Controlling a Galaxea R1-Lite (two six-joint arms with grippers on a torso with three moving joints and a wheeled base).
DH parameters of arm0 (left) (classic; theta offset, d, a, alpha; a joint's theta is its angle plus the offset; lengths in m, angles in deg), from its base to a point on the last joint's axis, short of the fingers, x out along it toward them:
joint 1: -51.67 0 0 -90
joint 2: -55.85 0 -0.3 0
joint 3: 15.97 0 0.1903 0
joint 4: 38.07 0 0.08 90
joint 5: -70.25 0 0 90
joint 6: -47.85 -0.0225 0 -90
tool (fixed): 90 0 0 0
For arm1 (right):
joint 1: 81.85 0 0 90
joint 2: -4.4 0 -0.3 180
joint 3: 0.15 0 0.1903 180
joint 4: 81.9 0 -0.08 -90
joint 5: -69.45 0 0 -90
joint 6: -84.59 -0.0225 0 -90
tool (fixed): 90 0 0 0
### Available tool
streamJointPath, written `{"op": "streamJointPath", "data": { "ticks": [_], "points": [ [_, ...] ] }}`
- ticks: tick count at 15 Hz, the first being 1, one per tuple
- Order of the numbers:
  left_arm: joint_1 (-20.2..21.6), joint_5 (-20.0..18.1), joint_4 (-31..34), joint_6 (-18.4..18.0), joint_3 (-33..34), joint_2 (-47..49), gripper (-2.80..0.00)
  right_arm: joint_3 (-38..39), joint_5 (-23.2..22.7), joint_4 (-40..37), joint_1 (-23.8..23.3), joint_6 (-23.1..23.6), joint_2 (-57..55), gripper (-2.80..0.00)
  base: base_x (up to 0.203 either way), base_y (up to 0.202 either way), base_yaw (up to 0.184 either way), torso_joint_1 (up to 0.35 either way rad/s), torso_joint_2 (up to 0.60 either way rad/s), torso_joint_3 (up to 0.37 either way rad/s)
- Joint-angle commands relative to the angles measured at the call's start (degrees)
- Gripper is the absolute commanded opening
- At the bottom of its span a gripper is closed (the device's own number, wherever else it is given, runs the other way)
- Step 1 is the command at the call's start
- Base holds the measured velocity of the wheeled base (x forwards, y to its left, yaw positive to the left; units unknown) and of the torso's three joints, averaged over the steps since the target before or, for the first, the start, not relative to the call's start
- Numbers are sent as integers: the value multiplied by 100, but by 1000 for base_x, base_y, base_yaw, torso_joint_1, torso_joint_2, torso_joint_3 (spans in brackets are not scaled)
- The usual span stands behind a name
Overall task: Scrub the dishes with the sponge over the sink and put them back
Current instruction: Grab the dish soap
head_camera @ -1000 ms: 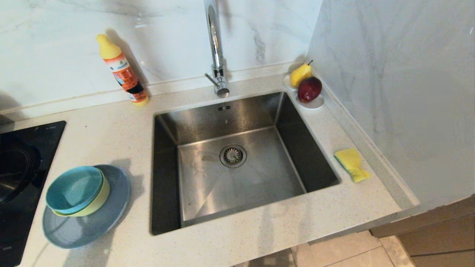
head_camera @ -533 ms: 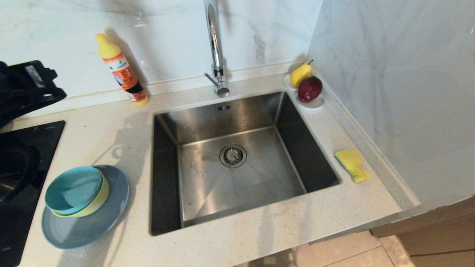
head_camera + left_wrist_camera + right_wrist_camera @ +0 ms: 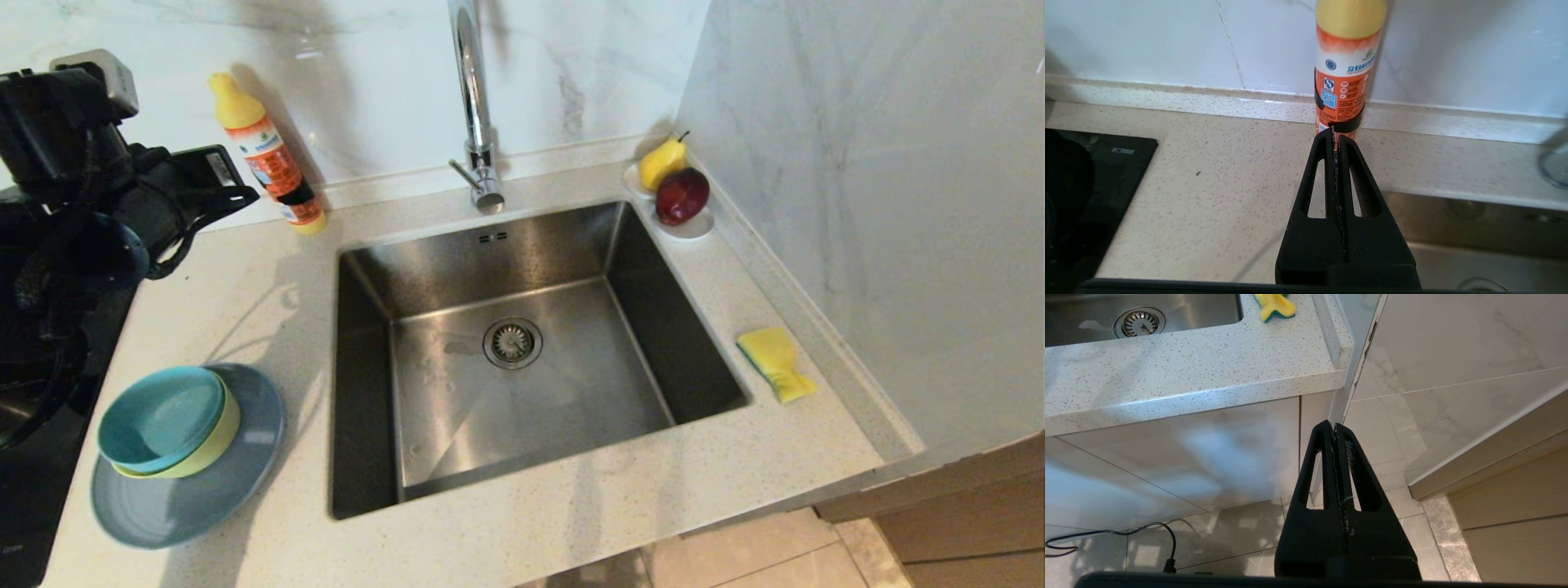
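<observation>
Three dishes [image 3: 175, 445] stacked at near left of the sink [image 3: 522, 351]: teal bowl in yellow-green bowl on grey-blue plate. Sponge [image 3: 774, 362] lies on the counter [image 3: 269, 302] right of the sink. Left gripper [image 3: 1336, 132], fingers pressed together and empty, points at the orange bottle [image 3: 1345, 73] far left; right gripper [image 3: 1334, 428], likewise pressed together, hangs above and just past the counter edge.

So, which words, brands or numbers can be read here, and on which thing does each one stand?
Orange bottle: Chinese characters and round logos on the label, too small and blurred to read.
Black cooktop: a short pale word near its corner, too blurred to read.
Left gripper: a small white sticker, unreadable.
Nothing else carries text.
</observation>
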Motion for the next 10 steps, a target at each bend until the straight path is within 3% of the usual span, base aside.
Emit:
{"op": "streamJointPath", "data": {
  "ticks": [1, 4, 5, 10],
  "points": [
    [-22, 169, -286, -22, -135, 547, -280, 1, -4, 3, -5, 2, 2, -280, 0, 0, 0, 0, 0, 0],
    [-24, 496, -647, -139, -472, 908, -280, 1, -4, 3, 4, 2, 2, -280, 0, 0, 0, 0, 0, 0],
    [-20, 506, -673, -139, -555, 986, 0, 1, -4, 3, 4, 2, 2, -280, 0, 0, 0, 0, 0, 0],
    [28, 627, -758, -122, -865, 1297, 0, 1, -4, 3, -3, 2, 2, -280, 0, 0, 0, 0, 0, 0]
  ]
}}
